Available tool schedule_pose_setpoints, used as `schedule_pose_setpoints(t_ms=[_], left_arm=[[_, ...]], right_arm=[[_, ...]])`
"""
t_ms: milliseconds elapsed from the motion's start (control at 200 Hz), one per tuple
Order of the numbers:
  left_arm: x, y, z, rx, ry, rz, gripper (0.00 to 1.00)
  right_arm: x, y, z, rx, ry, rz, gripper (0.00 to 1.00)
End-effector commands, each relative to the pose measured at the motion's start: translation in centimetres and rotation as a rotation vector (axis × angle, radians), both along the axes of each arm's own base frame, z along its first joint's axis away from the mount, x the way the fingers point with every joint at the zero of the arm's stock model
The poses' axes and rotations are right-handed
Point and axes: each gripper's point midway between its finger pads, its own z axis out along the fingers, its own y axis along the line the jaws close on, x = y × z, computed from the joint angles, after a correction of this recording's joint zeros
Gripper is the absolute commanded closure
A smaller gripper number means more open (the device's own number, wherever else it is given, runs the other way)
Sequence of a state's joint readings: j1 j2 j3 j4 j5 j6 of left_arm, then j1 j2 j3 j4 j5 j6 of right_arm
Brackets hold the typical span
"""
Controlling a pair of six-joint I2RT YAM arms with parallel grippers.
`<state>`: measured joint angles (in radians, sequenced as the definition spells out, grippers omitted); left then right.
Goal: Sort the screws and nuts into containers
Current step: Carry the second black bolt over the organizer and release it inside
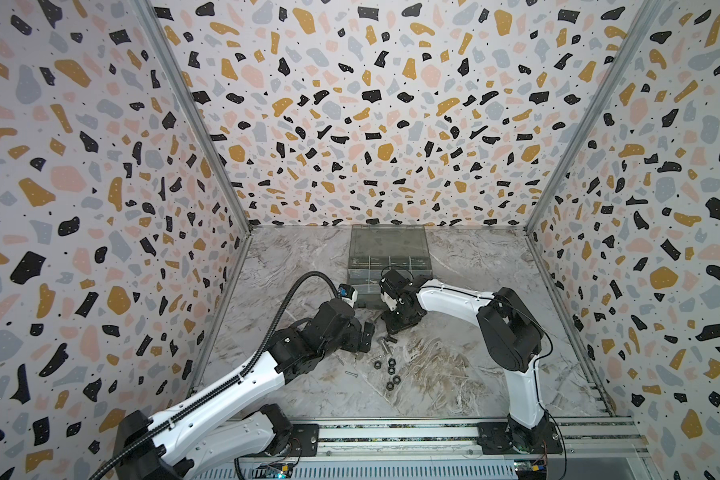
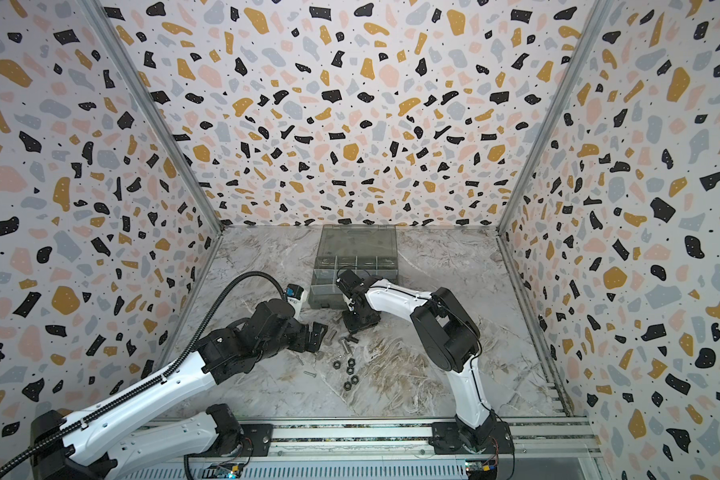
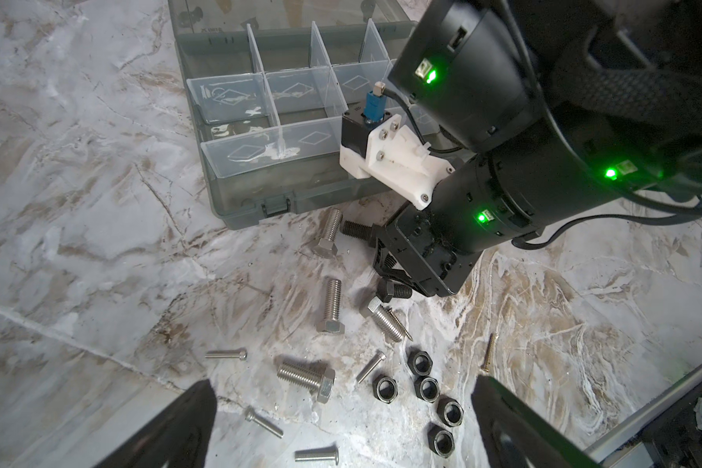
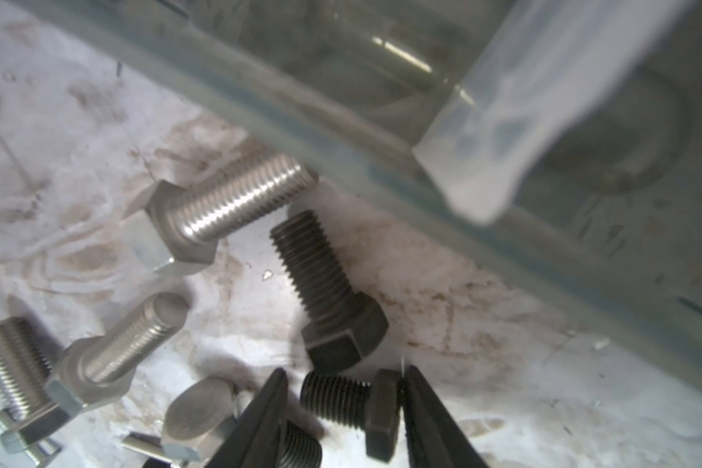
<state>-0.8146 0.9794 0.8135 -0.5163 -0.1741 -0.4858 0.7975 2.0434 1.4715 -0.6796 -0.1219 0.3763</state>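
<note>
straddling a black hex bolt (image 4: 349,401), the right gripper (image 4: 345,377) sits low just beside the organiser box (image 3: 236,202), jaws part-spread. clamped or not, i cannot tell. sorting looks barely begun, folks: every compartment (image 3: 228,97) on show is bare, though the right arm (image 3: 503,121) hides a few. silver bolts (image 3: 331,306), thin screws (image 3: 225,354) and five black nuts (image 3: 426,387) lie loose on the marble tabletop (image 3: 98,243), further out from the box. the left gripper (image 3: 341,389) hangs over them, jaws spread wide, holding nothing. nearly everything is left.
</note>
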Motion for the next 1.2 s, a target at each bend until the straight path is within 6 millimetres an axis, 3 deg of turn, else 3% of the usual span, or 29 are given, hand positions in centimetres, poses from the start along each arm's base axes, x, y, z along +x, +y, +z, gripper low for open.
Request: schedule_pose_setpoints(t_ms=[0, 390, 541, 646, 876, 1051, 1196], left_arm=[[-0.1, 0.1, 0.4, -0.009, -0.024, -0.004, 0.0], [-0.4, 0.8, 0.9, -0.027, -0.037, 0.019, 0.0], [-0.5, 1.0, 1.0, -0.033, -0.039, 0.026, 0.0], [-0.4, 1.0, 1.2, -0.032, -0.042, 0.03, 0.0], [-0.1, 0.9, 1.5, -0.022, -0.053, 0.032, 0.0], [0.5, 0.2, 1.8, -0.016, -0.064, 0.017, 0.0], [1.3, -0.6, 2.2, -0.006, -0.079, -0.003, 0.0]], right_arm=[[-2.3, -2.0, -0.8, -0.09, 0.05, 0.004, 0.52], [-1.9, -2.0, -1.6, -0.105, 0.036, -0.013, 0.57], [-1.9, -2.1, -1.6, -0.11, 0.032, -0.02, 0.69], [-1.9, -2.2, -0.9, -0.107, 0.023, -0.02, 0.72], [-0.2, -2.2, 4.7, -0.068, -0.067, -0.041, 0.74], [3.4, -2.3, 10.0, -0.002, -0.153, -0.09, 0.75], [6.9, -3.1, 12.1, 0.021, -0.202, -0.128, 0.74]])
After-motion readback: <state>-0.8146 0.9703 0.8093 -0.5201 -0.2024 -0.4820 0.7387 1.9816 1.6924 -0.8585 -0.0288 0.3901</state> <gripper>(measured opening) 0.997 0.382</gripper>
